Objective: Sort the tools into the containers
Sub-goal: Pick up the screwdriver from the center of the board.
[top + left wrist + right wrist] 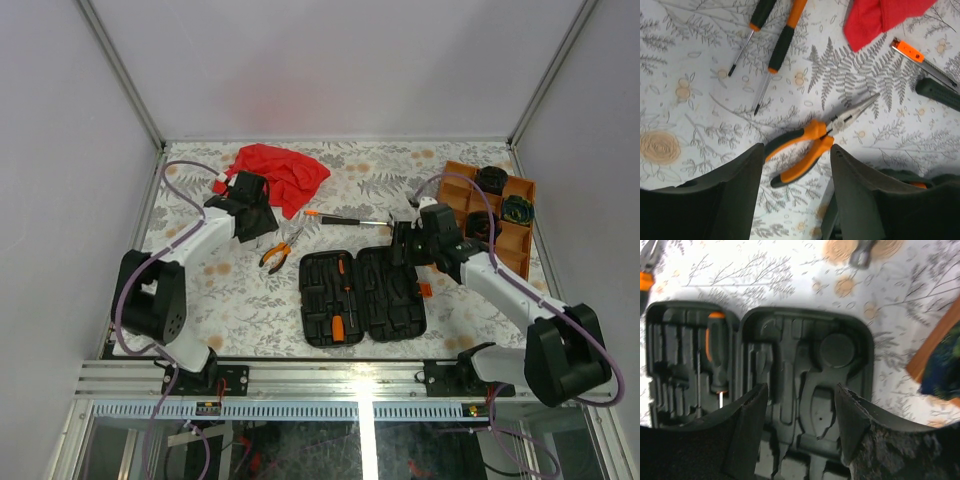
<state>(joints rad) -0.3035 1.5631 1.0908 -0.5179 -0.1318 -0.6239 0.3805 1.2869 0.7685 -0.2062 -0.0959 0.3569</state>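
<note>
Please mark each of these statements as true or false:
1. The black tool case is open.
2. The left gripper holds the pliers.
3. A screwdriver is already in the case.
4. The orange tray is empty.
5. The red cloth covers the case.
1. True. The black tool case lies open on the table.
2. False. The pliers lie on the table; the left gripper is above them, open and holding nothing.
3. True. An orange-and-black screwdriver sits in a slot of one half of the case.
4. False. The orange tray holds dark coiled bundles in its compartments.
5. False. The red cloth lies at the far side of the table, apart from the case.
</note>
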